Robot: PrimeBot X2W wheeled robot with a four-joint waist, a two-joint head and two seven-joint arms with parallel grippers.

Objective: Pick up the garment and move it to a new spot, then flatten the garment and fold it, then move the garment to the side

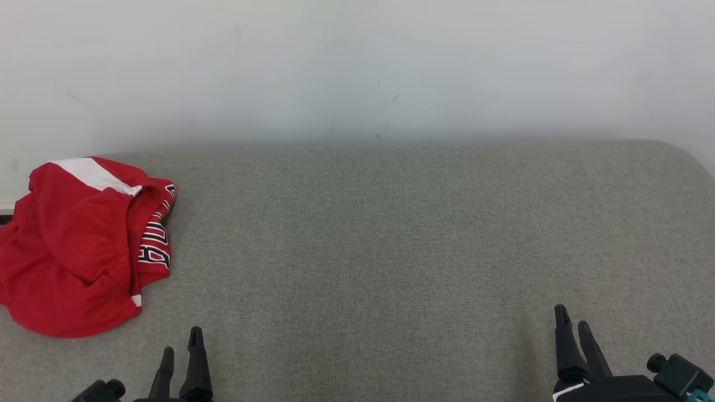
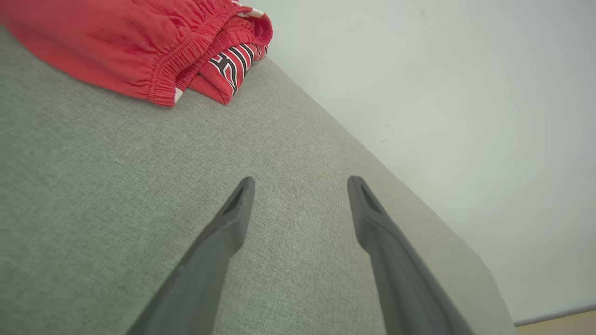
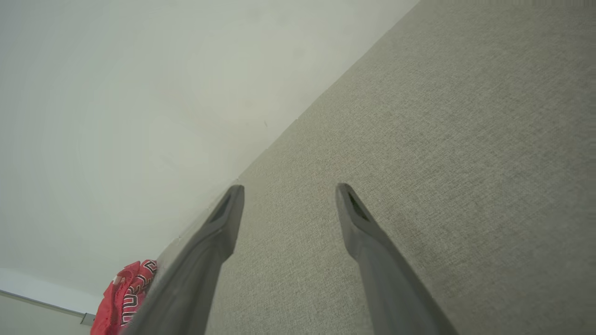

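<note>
Left gripper [image 1: 181, 339] (jaws apart) hovers near, not touching, red garment [image 1: 72, 245].

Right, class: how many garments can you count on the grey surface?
1: a crumpled red garment at the left edge of the grey surface. Another piece could be hidden within its folds.

Matt red cloth garment [image 1: 72, 251]

Left pincer [image 1: 181, 339] and right pincer [image 1: 572, 315] gape wide, empty.
</note>
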